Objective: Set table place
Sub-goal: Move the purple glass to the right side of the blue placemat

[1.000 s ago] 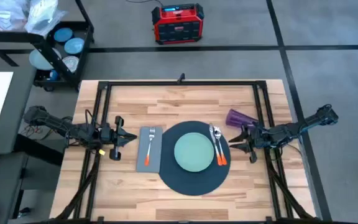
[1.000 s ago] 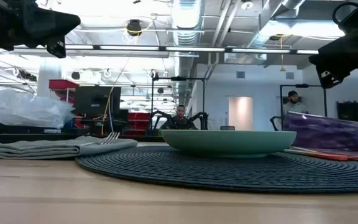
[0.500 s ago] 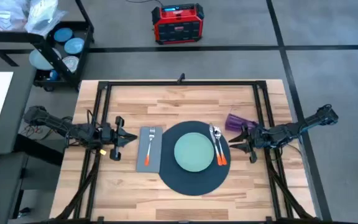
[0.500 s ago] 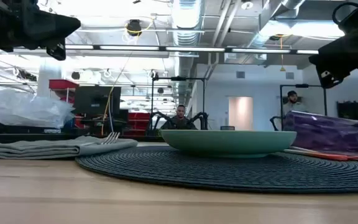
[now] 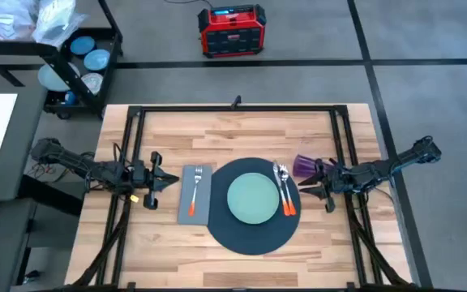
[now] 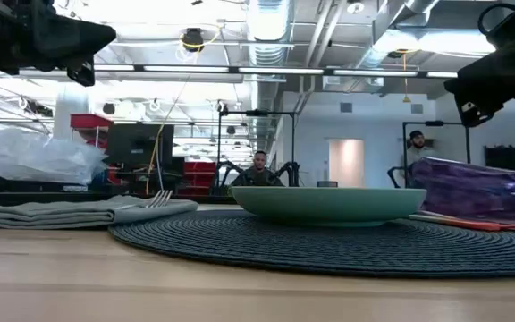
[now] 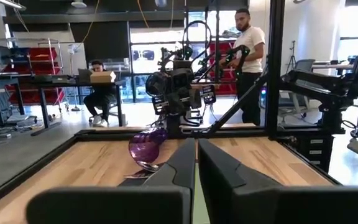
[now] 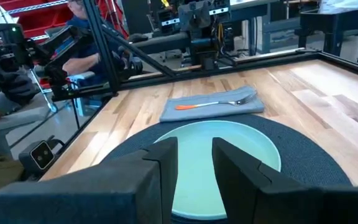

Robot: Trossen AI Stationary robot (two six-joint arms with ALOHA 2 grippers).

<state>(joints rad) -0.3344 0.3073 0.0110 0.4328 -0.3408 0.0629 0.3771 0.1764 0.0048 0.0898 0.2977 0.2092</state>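
Note:
A pale green plate [image 5: 254,197] sits in the middle of the dark round mat [image 5: 250,235]. Left of the mat lies the grey napkin [image 5: 195,195] with an orange-handled fork [image 5: 194,191] on it. Two more orange-handled pieces of cutlery [image 5: 284,191] lie on the mat right of the plate. The purple cup [image 5: 304,165] lies on its side at the mat's far right edge. My right gripper [image 5: 308,186] hovers open beside it, above the table. My left gripper [image 5: 173,180] hovers shut left of the napkin.
A black frame rail [image 5: 235,108] runs around the wooden table [image 5: 177,251]. A black cart with blue plates [image 5: 79,58] and a red box [image 5: 232,31] stand on the floor beyond the far edge. People [image 7: 248,56] show in the room behind.
The purple cup has rolled on its side toward the table's near edge and a little left. It now lies close beside my right gripper, at the mat's edge. Both arms have kept still.

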